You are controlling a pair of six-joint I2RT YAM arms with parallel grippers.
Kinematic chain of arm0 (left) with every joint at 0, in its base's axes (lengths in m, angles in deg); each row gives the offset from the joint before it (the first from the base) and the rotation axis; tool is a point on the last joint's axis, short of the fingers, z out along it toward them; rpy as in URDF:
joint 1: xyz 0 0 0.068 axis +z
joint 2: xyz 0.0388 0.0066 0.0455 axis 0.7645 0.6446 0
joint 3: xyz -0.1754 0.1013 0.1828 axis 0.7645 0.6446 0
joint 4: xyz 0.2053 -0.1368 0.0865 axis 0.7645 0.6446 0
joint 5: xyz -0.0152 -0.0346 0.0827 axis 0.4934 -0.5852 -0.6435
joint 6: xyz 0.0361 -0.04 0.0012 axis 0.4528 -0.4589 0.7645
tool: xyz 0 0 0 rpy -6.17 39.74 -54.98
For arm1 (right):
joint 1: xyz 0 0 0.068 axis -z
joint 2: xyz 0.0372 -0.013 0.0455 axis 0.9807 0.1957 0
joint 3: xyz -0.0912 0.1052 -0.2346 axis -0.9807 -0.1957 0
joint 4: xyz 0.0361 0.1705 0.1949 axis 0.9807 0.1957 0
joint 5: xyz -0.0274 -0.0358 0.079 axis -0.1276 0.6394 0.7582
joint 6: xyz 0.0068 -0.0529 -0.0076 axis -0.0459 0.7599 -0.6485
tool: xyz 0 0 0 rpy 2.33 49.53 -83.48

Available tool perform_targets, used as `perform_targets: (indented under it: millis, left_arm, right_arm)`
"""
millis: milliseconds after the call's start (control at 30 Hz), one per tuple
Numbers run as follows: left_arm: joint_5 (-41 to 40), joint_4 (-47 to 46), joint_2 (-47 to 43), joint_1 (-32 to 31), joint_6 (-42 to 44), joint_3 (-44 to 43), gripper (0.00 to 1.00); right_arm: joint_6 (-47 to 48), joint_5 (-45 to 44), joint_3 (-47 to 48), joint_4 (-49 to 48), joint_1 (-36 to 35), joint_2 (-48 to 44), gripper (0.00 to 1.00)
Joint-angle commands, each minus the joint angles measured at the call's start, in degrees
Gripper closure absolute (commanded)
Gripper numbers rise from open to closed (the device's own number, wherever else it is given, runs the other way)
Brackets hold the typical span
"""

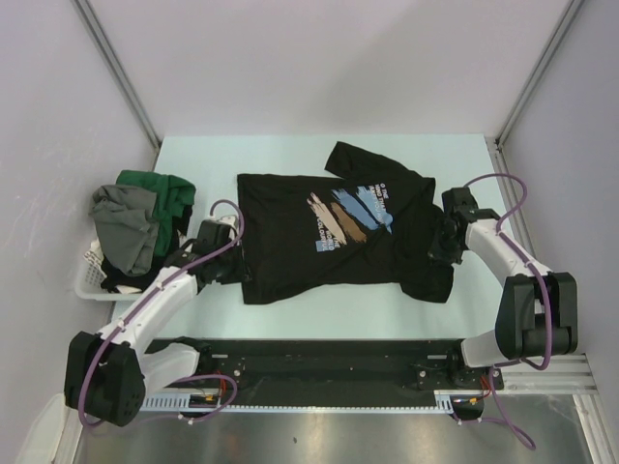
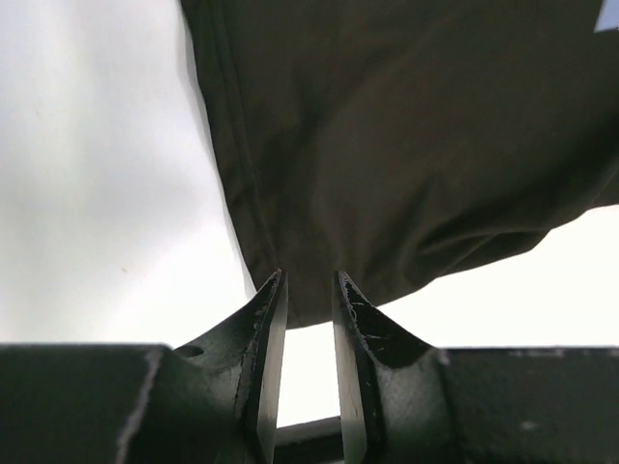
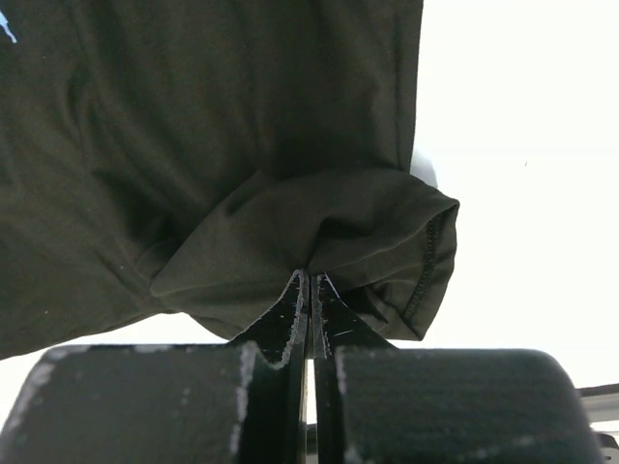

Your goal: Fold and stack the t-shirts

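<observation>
A black t-shirt [image 1: 290,242] with a blue, brown and white brushstroke print lies spread flat on the table, print up. My left gripper [image 1: 235,269] is at its left edge. In the left wrist view the left gripper [image 2: 309,280] has its jaws a narrow gap apart, and a corner of the black cloth [image 2: 406,145] lies at the fingertips. My right gripper [image 1: 440,249] is on the shirt's right sleeve. There the right gripper [image 3: 311,275] is shut, pinching a fold of the sleeve [image 3: 319,222] near its stitched hem.
A white slatted basket [image 1: 90,277] stands at the table's left edge, holding a grey shirt [image 1: 121,227] and a dark green shirt [image 1: 166,193] piled loosely. Grey walls close in the table on the left, right and back.
</observation>
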Motion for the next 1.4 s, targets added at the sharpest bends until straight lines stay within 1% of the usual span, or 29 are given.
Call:
perform_targets:
  millis: [0, 167, 300, 500, 700, 733, 933, 1200, 1367]
  left_arm:
    - [1.57, -1.97, -2.23, -0.32, -3.62, 2.33, 0.69]
    - [0.25, -0.05, -1.35, -1.03, -6.07, 1.63, 0.67]
    - [-3.09, 1.80, -1.79, -1.20, -8.63, 1.54, 0.66]
    - [-3.09, 3.83, -1.62, -2.08, -14.52, 3.13, 0.66]
    - [-3.09, 2.52, -0.47, -4.80, -20.40, 5.85, 0.66]
    - [-5.09, 2.34, -0.30, -6.37, -21.54, 6.11, 0.66]
    - [-10.12, 3.21, 3.74, -11.12, -22.52, 4.80, 0.66]
    - [-15.21, 5.06, 4.45, -11.92, -21.99, 3.39, 0.66]
    - [-16.36, 6.91, 3.75, -12.01, -22.08, 1.99, 0.65]
  right_arm:
    - [0.50, 0.43, 2.83, 0.52, 0.01, -0.61, 1.00]
    - [0.33, 0.87, 3.35, 0.43, 0.01, 0.53, 1.00]
    - [0.33, 1.05, 3.88, 0.43, -0.17, 1.50, 1.00]
    - [0.33, 1.58, 5.02, 0.35, -0.34, 2.03, 1.00]
    - [1.12, 1.58, 6.25, 0.61, -0.25, 3.17, 1.00]
    - [1.21, 1.66, 6.60, 0.70, -0.17, 3.26, 1.00]
    - [2.08, 1.84, 7.13, 0.70, 0.01, 4.31, 1.00]
    - [2.87, 2.02, 7.40, 1.05, 0.54, 4.84, 1.00]
    - [3.40, 2.37, 7.40, 0.88, 1.24, 5.19, 1.00]
